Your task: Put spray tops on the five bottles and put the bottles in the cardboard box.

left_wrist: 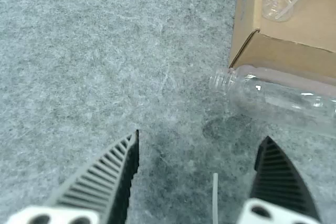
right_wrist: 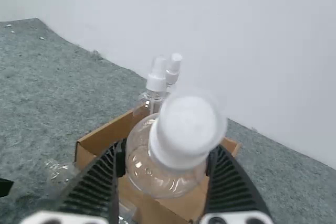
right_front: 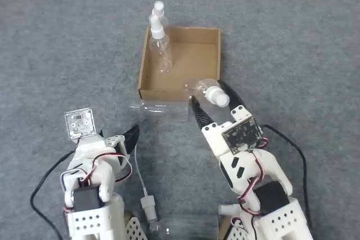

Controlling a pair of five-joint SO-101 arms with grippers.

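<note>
My right gripper (right_front: 209,96) is shut on a clear bottle (right_front: 201,86) with a white spray top (right_front: 218,97), held tilted over the near right corner of the cardboard box (right_front: 209,54). In the right wrist view the bottle (right_wrist: 173,156) sits between the fingers (right_wrist: 97,179). Two capped bottles (right_front: 159,40) stand in the box's far left corner. A capless bottle (right_front: 160,109) lies on the carpet just in front of the box. My left gripper (right_front: 132,139) is open in front of it; in its wrist view the gripper (left_wrist: 197,171) is empty and the bottle's neck (left_wrist: 226,81) lies ahead.
A loose spray top with its tube (right_front: 147,202) lies between the arm bases, the tube (left_wrist: 215,198) showing between the left fingers. Another clear bottle (right_front: 183,230) lies at the near edge. Grey carpet covers the table; a white wall (right_wrist: 236,35) rises behind.
</note>
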